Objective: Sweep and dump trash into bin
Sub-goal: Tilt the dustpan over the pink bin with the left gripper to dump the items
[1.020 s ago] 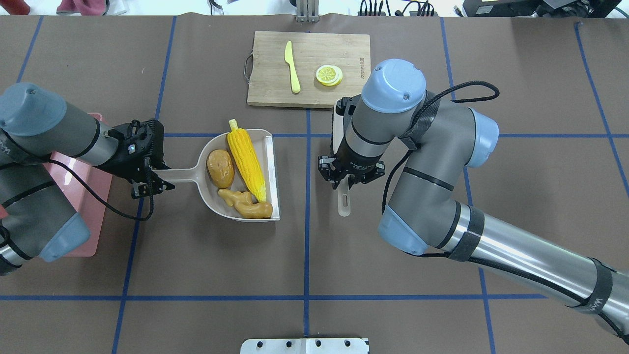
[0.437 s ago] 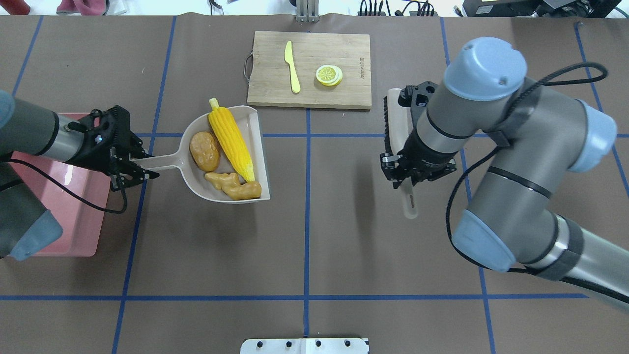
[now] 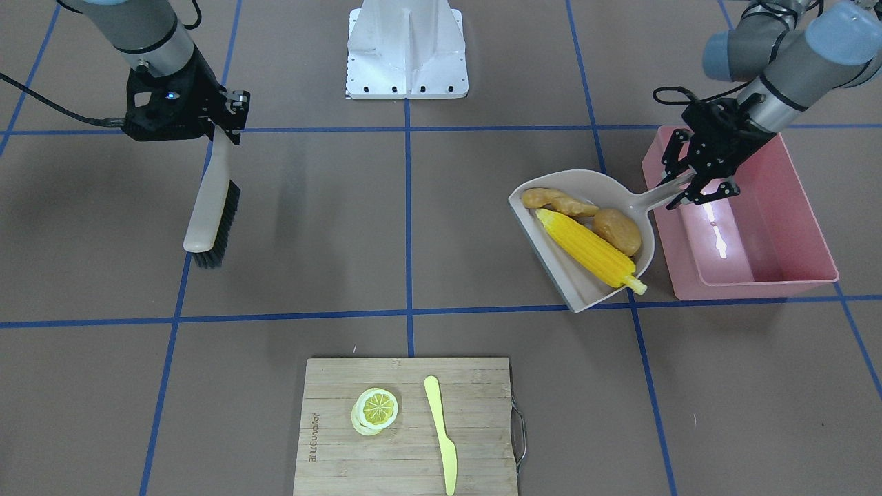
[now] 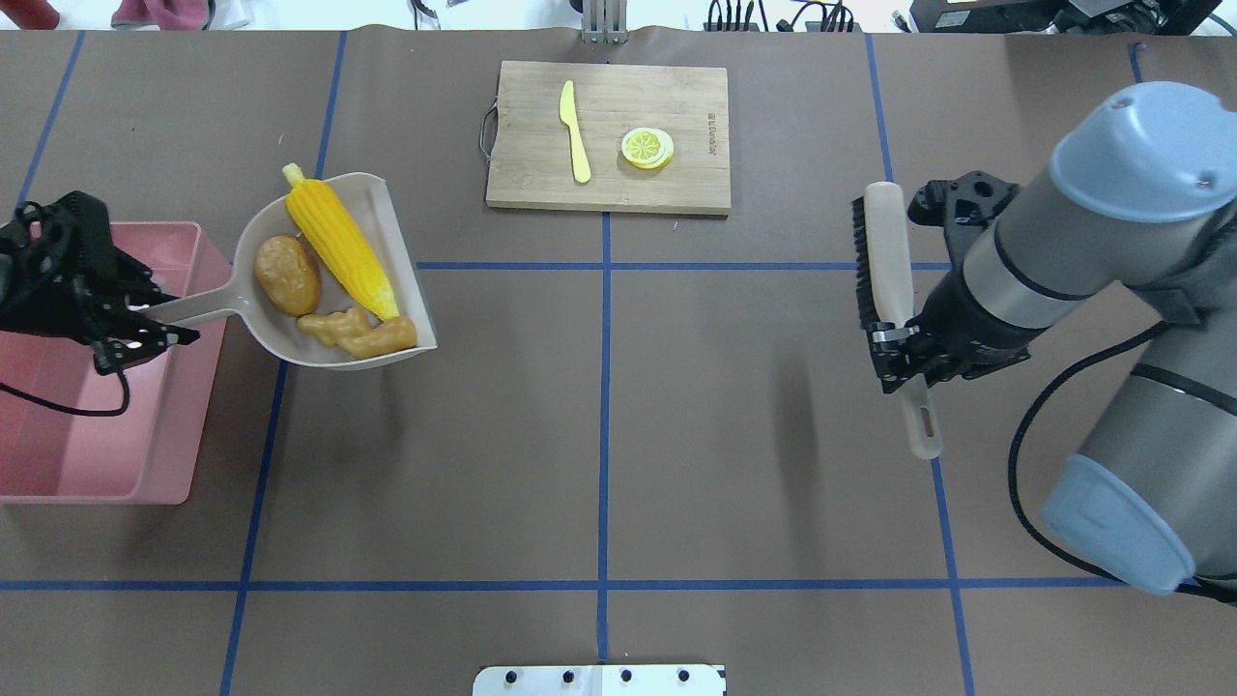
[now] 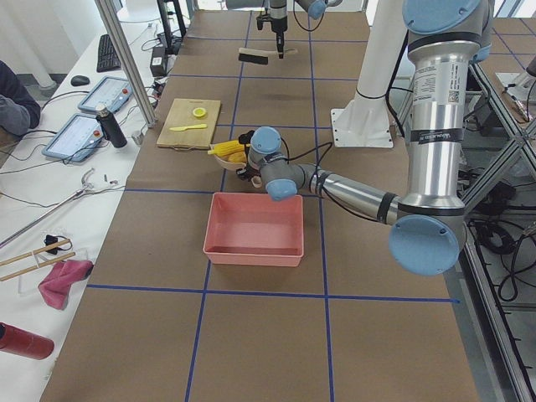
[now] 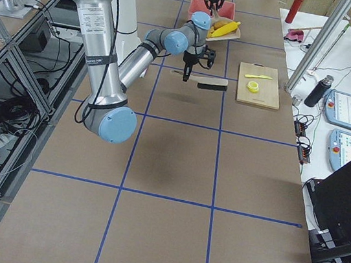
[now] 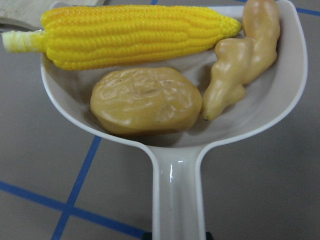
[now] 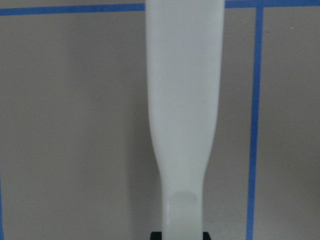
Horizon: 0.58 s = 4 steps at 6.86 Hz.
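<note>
Nearest the robot on the left, the bin point(image 4: 87, 435) lay bare inside, none of the trash in it yet. The left gripper point(image 4: 155, 317), pinching the handle of the dustpan point(image 4: 382, 227), had swung leftward over the last second from just right of the bin. It hung over the bin's far right part, with the pan's scoop just beyond the bin's right wall and apparently lifted, judging by its shadow. All three pieces had ridden along inside: the potato point(image 4: 287, 275) near the handle, the ginger root point(image 4: 359, 333) at the open lip, the corn cob point(image 4: 338, 242) along the far side.

Over on the right, the right gripper point(image 4: 904, 353), clamped on the handle of the brush point(image 4: 887, 251), had drawn back well apart from the pan. So sweeping looked finished; what remained was bringing the scoop over the bin and tipping it.

Farthest off, the cutting board point(image 4: 541, 184) with lemon slices point(image 4: 647, 147) and knife point(image 4: 575, 130) had not moved.
</note>
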Motion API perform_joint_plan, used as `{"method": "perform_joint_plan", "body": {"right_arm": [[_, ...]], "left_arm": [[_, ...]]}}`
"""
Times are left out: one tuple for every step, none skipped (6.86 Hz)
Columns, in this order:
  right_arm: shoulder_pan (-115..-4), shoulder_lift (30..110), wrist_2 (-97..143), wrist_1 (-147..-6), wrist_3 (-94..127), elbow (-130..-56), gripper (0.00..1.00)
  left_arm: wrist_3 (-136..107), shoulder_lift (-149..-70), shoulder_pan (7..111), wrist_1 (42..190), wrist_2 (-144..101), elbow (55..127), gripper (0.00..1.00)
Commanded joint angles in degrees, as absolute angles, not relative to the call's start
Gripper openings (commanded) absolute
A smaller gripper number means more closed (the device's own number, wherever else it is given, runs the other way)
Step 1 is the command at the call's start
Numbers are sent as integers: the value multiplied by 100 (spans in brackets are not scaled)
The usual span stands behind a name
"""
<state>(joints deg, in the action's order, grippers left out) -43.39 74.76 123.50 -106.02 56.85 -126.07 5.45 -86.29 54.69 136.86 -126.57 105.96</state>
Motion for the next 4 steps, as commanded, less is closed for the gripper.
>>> {"method": "perform_joint_plan", "body": {"right_arm": [[-4770,8014,12471,-10626,5372,-12937,0],[-4964,8172,12602,-10626,5187,-12929,0],[-5131,8391,12891,-10609,4942,-12894,0],[-5368,8533,13285,-10608,4609,-12780,0]], "left_arm": [[466,-7746,6210,13895,-12891,10854,1],[448,-7543,6727,13904,-13381,10889,1],[466,-7184,6976,13922,-13499,11011,1],[527,-6824,7161,13931,-13578,11100,2]]}}
